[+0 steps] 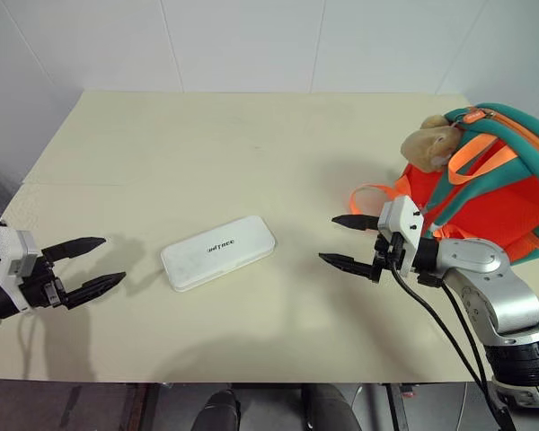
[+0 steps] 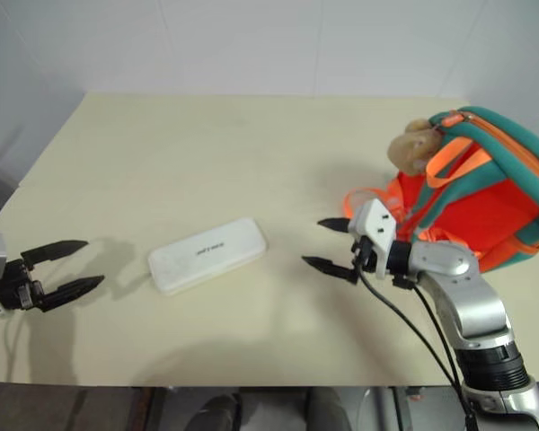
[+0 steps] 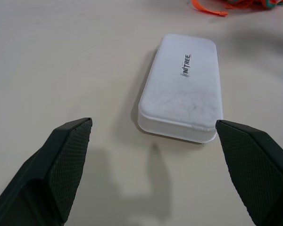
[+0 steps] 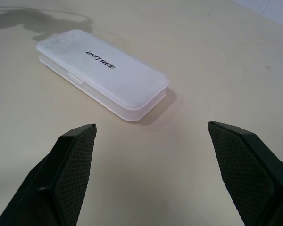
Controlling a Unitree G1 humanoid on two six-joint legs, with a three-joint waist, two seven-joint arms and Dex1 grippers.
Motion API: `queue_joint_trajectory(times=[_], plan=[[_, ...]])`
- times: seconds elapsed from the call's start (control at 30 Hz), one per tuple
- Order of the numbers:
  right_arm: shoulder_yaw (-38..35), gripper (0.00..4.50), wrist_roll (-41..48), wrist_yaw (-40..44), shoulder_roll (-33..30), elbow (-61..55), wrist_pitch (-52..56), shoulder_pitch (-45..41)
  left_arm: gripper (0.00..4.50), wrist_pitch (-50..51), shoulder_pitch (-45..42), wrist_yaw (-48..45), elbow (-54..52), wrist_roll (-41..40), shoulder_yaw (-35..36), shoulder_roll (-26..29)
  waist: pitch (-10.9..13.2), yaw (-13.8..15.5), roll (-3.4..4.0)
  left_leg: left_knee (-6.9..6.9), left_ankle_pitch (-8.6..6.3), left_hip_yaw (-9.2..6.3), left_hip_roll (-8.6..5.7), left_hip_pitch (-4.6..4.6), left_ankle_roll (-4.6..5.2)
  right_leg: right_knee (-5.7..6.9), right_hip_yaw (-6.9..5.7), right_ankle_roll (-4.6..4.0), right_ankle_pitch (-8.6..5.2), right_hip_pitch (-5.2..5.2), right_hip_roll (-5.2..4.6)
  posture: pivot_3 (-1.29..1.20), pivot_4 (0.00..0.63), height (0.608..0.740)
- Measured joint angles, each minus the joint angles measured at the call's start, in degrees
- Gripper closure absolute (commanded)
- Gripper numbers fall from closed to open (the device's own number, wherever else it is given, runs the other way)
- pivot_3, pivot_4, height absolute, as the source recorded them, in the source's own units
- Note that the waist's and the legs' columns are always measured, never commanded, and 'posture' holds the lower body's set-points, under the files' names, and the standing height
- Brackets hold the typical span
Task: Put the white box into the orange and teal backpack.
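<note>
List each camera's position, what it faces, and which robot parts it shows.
Head stereo pair: look forward and down over the table; left gripper, right gripper, white box, backpack.
Left wrist: along its open fingers at the box's short end.
Right wrist: along its open fingers at the box.
All share the box.

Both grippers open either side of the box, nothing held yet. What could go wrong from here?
1. The white box lies flat on the table; the left gripper or right gripper may push it instead of gripping.
2. No opening shows on the backpack, so insertion may stall.
</note>
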Motion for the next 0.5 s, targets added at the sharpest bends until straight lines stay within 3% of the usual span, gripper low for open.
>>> queue_joint_trajectory(times=[0.5], plan=[[3.24, 0.00, -1.76, -2.48, 1.05, -0.19, 2.54, -3.43, 0.02, 0.57, -5.33, 3.76, -0.05, 1.81, -3.94, -0.44, -0.01, -0.03, -0.02, 0.03, 0.01, 0.01, -0.01, 0.01, -0.01, 0.03, 0.01, 0.00, 0.01, -0.01, 0.00, 0.00, 0.150, 0.740]])
